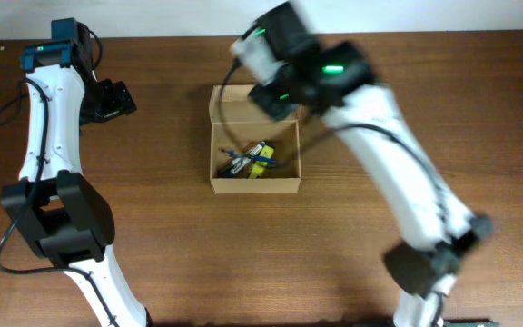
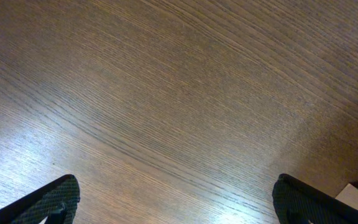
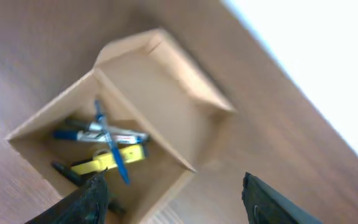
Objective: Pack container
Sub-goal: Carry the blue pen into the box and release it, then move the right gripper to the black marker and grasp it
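Our right hand (image 3: 174, 186) hovered, fingers apart, over the box (image 1: 254, 185), mid-table (image 1: 243, 263) toward the far edge, lid (image 3: 160, 93) open. We judged the cardboard light and crushable, best pinched at the lid's rim. Our left hand (image 2: 174, 186), also apart, idled.

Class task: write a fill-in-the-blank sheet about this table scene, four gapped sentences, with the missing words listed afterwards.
1. The cardboard box stands with its lid ____.
2. Inside, under the blue pen, lies a marker coloured ____.
3. The left gripper is over the bare ____, away from the box.
4. The right gripper, above the box, holds ____.

Missing words: open; yellow; table; nothing.
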Robot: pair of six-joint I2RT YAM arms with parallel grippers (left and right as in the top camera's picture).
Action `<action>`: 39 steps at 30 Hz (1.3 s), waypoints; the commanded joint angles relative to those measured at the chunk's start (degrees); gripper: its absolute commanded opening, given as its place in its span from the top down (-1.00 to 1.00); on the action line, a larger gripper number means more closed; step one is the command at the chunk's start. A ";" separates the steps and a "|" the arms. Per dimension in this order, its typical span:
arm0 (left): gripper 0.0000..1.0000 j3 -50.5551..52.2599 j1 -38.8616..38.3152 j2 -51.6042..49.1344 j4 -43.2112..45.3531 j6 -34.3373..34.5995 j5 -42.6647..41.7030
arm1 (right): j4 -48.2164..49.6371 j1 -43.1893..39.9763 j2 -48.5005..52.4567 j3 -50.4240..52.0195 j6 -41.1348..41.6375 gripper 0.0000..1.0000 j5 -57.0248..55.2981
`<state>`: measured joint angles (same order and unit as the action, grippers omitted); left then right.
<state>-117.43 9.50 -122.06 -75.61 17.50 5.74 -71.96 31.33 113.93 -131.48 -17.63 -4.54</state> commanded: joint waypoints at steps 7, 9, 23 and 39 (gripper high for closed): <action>-1.00 0.17 -0.07 0.11 0.00 -0.66 -0.39 | -4.63 -21.14 -10.82 1.16 13.38 -0.31 -2.12; -1.00 0.17 -0.07 0.11 0.00 -0.66 -0.39 | -6.32 -25.99 -10.54 4.24 15.91 -0.28 -1.53; -1.00 0.17 -0.07 0.11 0.00 -0.66 -0.39 | 6.16 -40.04 -10.45 45.24 17.27 -0.25 8.90; -1.00 0.17 -0.07 0.11 0.00 -0.66 -0.39 | 11.91 -50.53 -10.43 58.12 8.83 -0.25 9.09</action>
<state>-117.43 9.50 -122.06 -75.61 17.50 5.74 -60.36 -18.06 103.79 -75.64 -6.31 3.97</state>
